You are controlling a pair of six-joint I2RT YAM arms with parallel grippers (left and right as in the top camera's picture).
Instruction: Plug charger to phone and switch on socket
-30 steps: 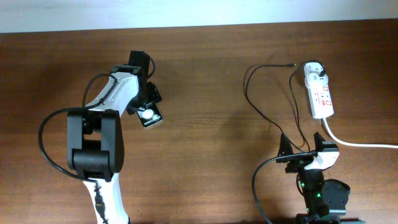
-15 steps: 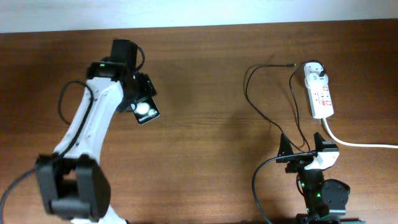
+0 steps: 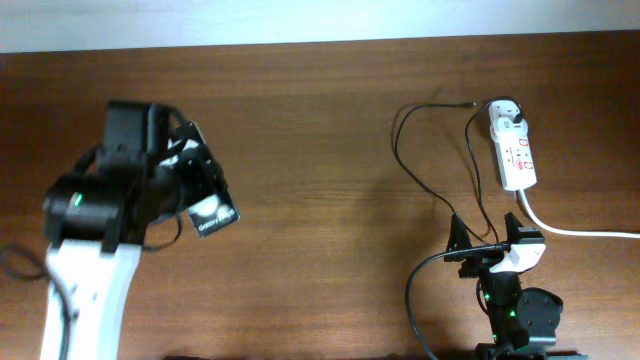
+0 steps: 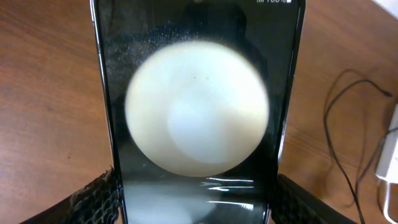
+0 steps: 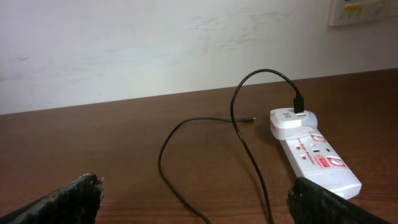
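My left gripper (image 3: 195,190) is shut on the black phone (image 3: 211,213) and holds it above the left part of the table. In the left wrist view the phone (image 4: 198,112) fills the frame between both fingers, its screen showing a big white spot. The charger's black cable (image 3: 420,165) loops over the table at the right. Its connector tip (image 3: 471,103) lies free and its adapter (image 3: 508,116) is plugged into the white socket strip (image 3: 517,150). Cable (image 5: 242,134) and strip (image 5: 317,158) also show in the right wrist view. My right gripper (image 3: 496,240) is open, low, over the cable.
The strip's thick white cord (image 3: 580,231) runs off the right edge. The table's far edge meets a white wall (image 5: 155,43). Bare brown wood (image 3: 320,200) lies between the arms.
My left arm has risen and swung toward the front left, carrying the phone with it. The right arm, cable and strip have not moved.
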